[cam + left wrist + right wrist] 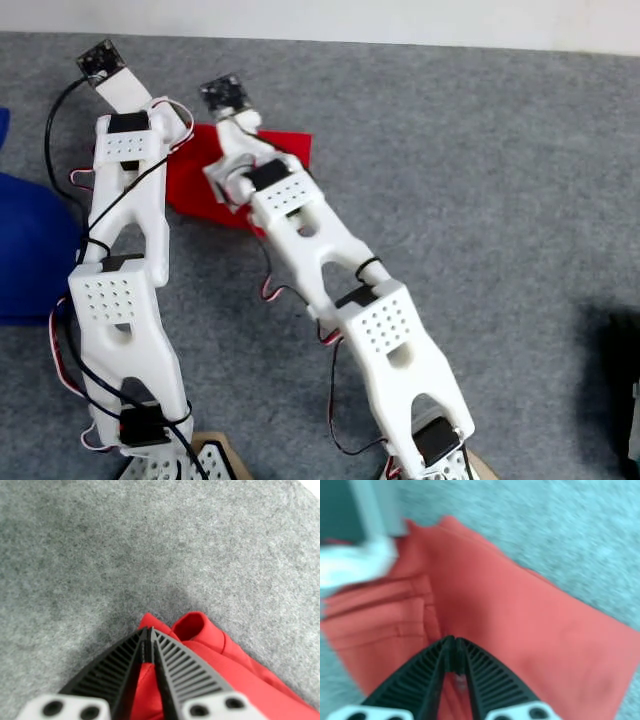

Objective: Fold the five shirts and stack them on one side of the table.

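Observation:
A red shirt (285, 147) lies partly folded left of the centre of the grey table, mostly covered by both arms. In the left wrist view my left gripper (149, 632) is shut on a corner of the red shirt (225, 670), with red cloth showing between its jaws. In the right wrist view my right gripper (453, 641) is shut on a fold in the middle of the red shirt (520, 610), cloth pinched between its black fingers (485, 672). The left arm (125, 200) and right arm (300, 220) stand close together over the shirt.
A blue shirt (30, 250) lies bunched at the table's left edge. Something dark (620, 380) sits at the right edge. The grey table (480, 180) stretches open to the right. The other arm's white body (360, 560) stands beside the shirt in the right wrist view.

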